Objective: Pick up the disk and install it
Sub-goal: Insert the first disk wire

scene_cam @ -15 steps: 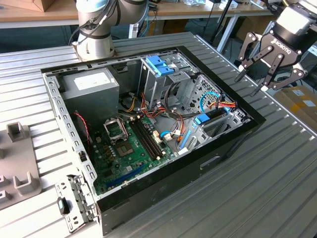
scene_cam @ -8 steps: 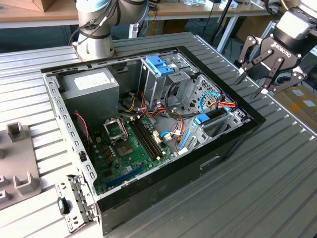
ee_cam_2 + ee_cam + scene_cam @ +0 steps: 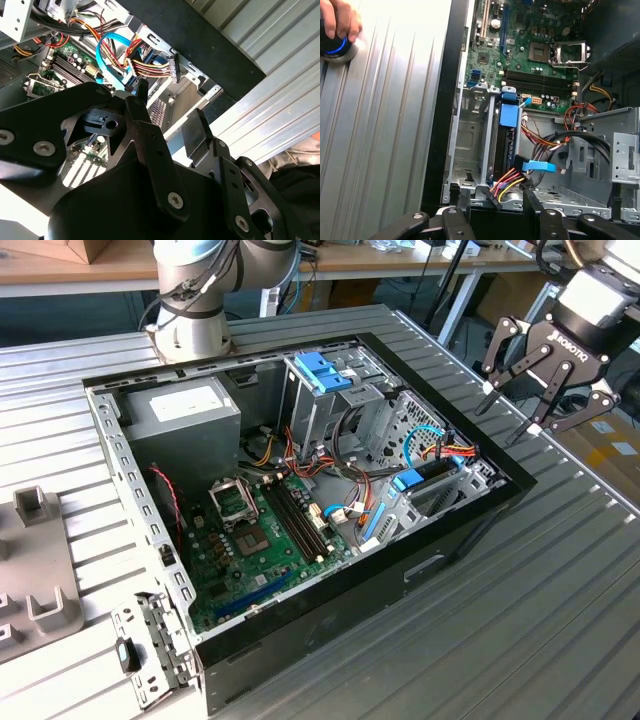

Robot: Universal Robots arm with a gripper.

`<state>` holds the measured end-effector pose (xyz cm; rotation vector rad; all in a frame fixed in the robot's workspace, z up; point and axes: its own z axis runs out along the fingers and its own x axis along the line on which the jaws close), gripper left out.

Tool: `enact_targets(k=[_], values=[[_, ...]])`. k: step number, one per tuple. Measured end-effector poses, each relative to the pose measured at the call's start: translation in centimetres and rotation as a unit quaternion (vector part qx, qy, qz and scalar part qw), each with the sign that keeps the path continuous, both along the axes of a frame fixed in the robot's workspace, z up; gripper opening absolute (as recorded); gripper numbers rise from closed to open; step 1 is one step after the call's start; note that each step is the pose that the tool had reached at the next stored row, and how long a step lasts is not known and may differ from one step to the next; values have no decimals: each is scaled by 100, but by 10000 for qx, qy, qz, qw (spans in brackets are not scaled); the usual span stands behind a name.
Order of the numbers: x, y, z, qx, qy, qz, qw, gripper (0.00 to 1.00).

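In the exterior view the gripper [image 3: 508, 412] is seen raised above the ribbed table [image 3: 560, 570], just off the far right corner of the open computer case [image 3: 300, 490]. Its fingers are about half open and nothing is held between them. The disk [image 3: 432, 472] is judged to be the dark slab with blue plastic at its end, standing on edge in the drive cage [image 3: 470, 475] at that corner, among coloured cables [image 3: 450, 450].

In the second wrist view the gripper [image 3: 170, 102] is shown with its jaws apart and empty, above the cage and the cable bundle [image 3: 150, 65].

In the first wrist view the disk [image 3: 506, 150] is seen edge-on in the cage slot beside an unfilled bay [image 3: 470, 145], under a blue latch [image 3: 510, 114]. A hand [image 3: 337, 20] is rested on a round controller [image 3: 332, 47] on the table.

The pick-up appears finished, with the disk released into its slot. Any further contact would call for a descent kept clear of the cables
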<state>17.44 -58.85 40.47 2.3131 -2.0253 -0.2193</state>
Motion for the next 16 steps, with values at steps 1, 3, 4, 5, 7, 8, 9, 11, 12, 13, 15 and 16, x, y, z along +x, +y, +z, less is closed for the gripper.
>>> enact_targets(k=[1, 3, 4, 5, 7, 8, 9, 11, 12, 13, 15, 16], values=[[0, -4, -4, -1, 0, 0, 10000, 54], [0, -19, -12, -1, 0, 0, 10000, 54], [0, -28, -15, -1, 0, 0, 10000, 54], [0, -37, -17, -1, 0, 0, 10000, 54], [0, -71, -25, 0, 0, 0, 10000, 54], [0, -82, -28, 0, 0, 0, 10000, 54], [0, -92, -29, 0, 0, 0, 10000, 54], [0, -123, -34, 0, 0, 0, 10000, 54], [-1, -135, -35, 0, 0, 0, 10000, 54], [-1, -155, -37, -1, 0, 0, 10000, 54], [-2, -173, -41, 0, 0, 0, 10000, 54], [-2, -176, -41, -1, 0, 0, 10000, 54]])
